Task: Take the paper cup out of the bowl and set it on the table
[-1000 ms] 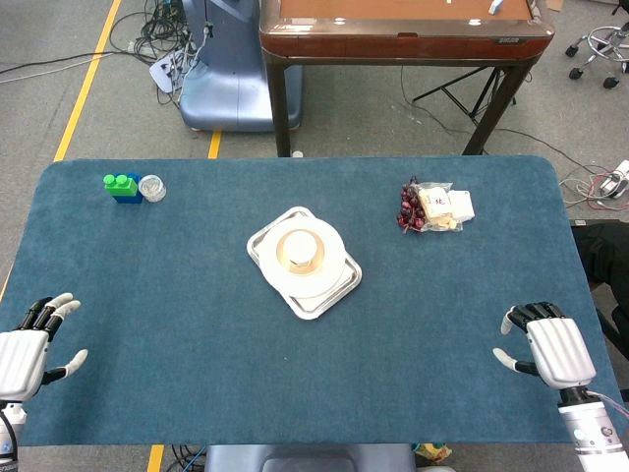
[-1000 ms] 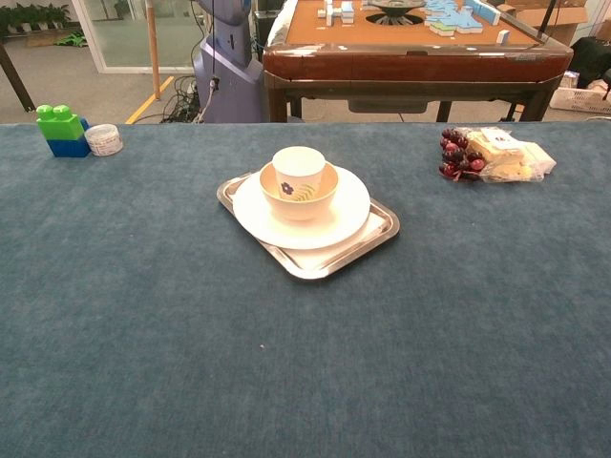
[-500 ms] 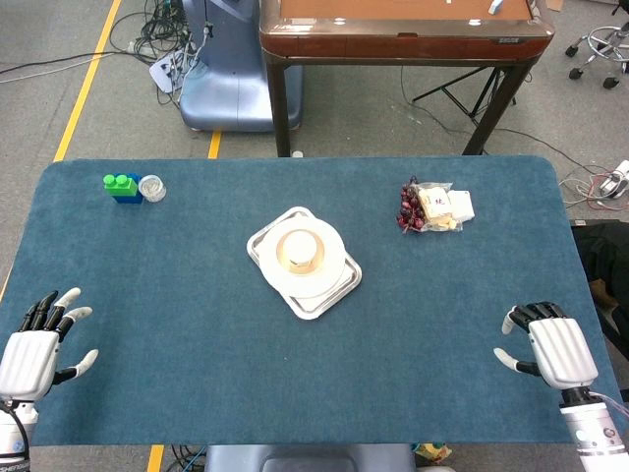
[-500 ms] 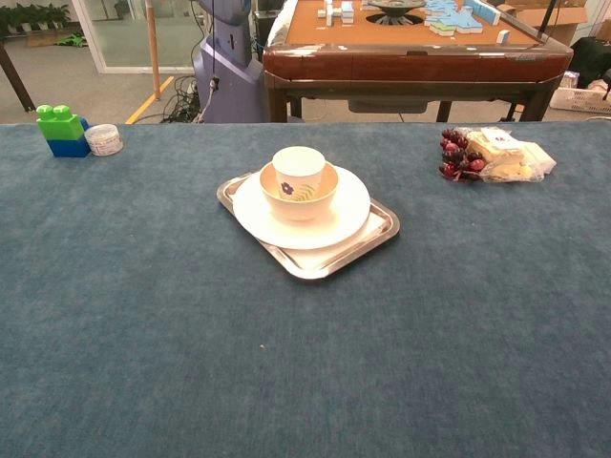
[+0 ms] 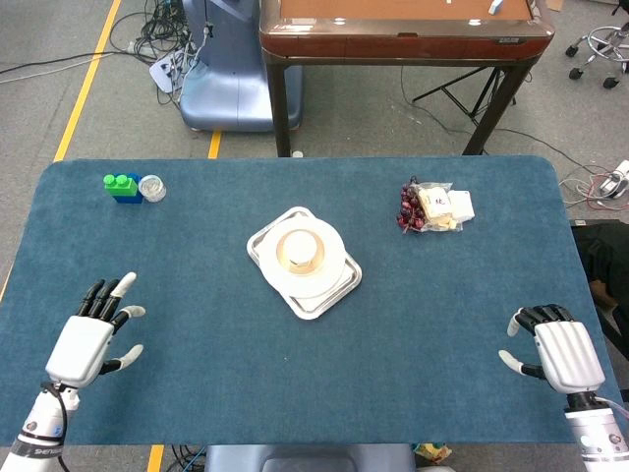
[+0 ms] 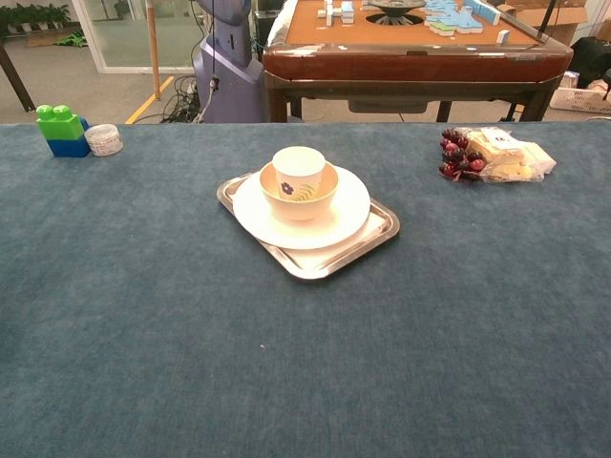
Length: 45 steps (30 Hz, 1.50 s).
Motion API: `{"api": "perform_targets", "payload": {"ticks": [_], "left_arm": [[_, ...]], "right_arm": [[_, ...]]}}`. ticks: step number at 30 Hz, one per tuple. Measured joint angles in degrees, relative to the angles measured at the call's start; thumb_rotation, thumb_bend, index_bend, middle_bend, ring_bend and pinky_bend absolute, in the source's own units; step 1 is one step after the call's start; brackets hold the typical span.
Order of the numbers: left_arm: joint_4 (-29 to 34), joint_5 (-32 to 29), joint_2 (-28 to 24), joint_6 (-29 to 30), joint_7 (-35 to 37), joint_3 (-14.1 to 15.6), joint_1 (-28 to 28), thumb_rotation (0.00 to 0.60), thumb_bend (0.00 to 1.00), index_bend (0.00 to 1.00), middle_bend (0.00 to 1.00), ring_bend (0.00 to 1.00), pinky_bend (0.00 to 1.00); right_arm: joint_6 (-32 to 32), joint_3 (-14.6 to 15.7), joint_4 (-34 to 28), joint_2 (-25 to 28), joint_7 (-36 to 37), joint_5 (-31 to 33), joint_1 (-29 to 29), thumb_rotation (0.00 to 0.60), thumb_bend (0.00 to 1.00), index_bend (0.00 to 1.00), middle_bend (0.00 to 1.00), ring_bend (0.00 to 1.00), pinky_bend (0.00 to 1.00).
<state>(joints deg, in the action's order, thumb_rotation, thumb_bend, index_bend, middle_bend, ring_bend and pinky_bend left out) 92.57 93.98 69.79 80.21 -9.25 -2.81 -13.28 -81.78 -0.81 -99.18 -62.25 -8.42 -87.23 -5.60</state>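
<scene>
A white paper cup [image 6: 298,163] [image 5: 304,259] with a flower print stands upright inside a cream bowl [image 6: 299,196] [image 5: 298,247]. The bowl sits on a white plate [image 6: 339,218] on a metal tray [image 6: 380,232] [image 5: 319,304] at the table's middle. My left hand [image 5: 90,339] hovers over the near left of the table, fingers spread, holding nothing, far from the bowl. Near the front right corner my right hand [image 5: 556,350] is also empty, with its fingers curled down and the thumb apart. Neither hand shows in the chest view.
A green and blue toy brick [image 5: 122,186] [image 6: 62,130] and a small clear lidded tub [image 5: 152,187] [image 6: 103,139] lie at the far left. A bag of snacks with dark red fruit [image 5: 435,207] [image 6: 489,154] lies at the far right. A brown table [image 5: 403,29] stands beyond.
My left hand has moved right and forward from the table's left edge, further onto the table. My right hand has drifted slightly toward the near edge. Cup and bowl are unmoved.
</scene>
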Motion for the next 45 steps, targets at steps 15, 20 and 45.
{"api": "perform_targets", "payload": {"ticks": [15, 20, 45], "left_arm": [[4.03, -7.11, 2.69, -13.30, -4.77, -6.98, -12.66, 0.600, 0.20, 0.36, 0.00, 0.00, 0.00], [4.55, -11.02, 4.39, -16.15, -6.98, -8.61, -15.43, 0.600, 0.20, 0.36, 0.00, 0.00, 0.00], [-5.36, -24.32, 14.84, -25.51, -13.30, -13.43, -29.39, 0.600, 0.20, 0.40, 0.00, 0.00, 0.00]], "right_arm": [[0.85, -0.58, -0.63, 1.58, 1.81, 1.71, -0.03, 0.600, 0.23, 0.55, 0.47, 0.35, 0.27], [1.03, -0.95, -0.54, 1.99, 2.75, 2.40, -0.04, 0.600, 0.23, 0.55, 0.47, 0.35, 0.27], [1.73, -2.14, 0.03, 4.16, 8.27, 4.47, 0.07, 0.600, 0.23, 0.55, 0.47, 0.35, 0.27]]}}
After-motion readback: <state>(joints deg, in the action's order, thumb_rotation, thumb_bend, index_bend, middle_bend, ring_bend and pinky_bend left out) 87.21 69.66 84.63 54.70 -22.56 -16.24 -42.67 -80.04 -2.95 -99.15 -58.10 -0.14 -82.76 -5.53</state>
